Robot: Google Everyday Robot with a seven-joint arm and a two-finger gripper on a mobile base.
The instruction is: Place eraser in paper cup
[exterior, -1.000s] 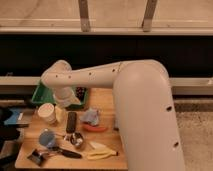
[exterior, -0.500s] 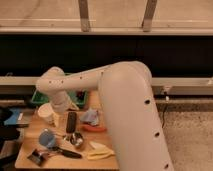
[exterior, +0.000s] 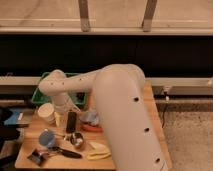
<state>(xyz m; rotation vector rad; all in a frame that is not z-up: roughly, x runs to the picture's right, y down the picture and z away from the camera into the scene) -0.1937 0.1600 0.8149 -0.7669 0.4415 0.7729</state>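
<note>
Arm (exterior: 117, 105): white and bulky. It rises from the lower right, bends at an elbow over the table's far left part and turns down toward the tabletop.
Gripper (exterior: 64, 107): at the arm's low end, over the left half of the table, just right of the paper cup and by the eraser's far end.
Gripper state: open, and not touching the eraser.
Eraser (exterior: 71, 122): black oblong lying flat on the table, long axis running away from the camera. It is outside the paper cup, just to its right.
Paper cup (exterior: 46, 113): off-white, upright, mouth up, near the table's left edge in front of the tray.
Table (exterior: 27, 147): light wood, with the arm covering much of its right side.
Tray (exterior: 36, 95): green, at the far left corner, partly behind the arm.
Blue cup (exterior: 47, 138): in front of the paper cup, nearer the camera.
Metal bowl (exterior: 76, 140): just in front of the eraser.
Tool (exterior: 65, 153): black handle, lying near the front edge.
Yellow item (exterior: 98, 151): beside the tool, to its right; kind unclear.
Orange-red item (exterior: 92, 128): right of the eraser, against the arm.
</note>
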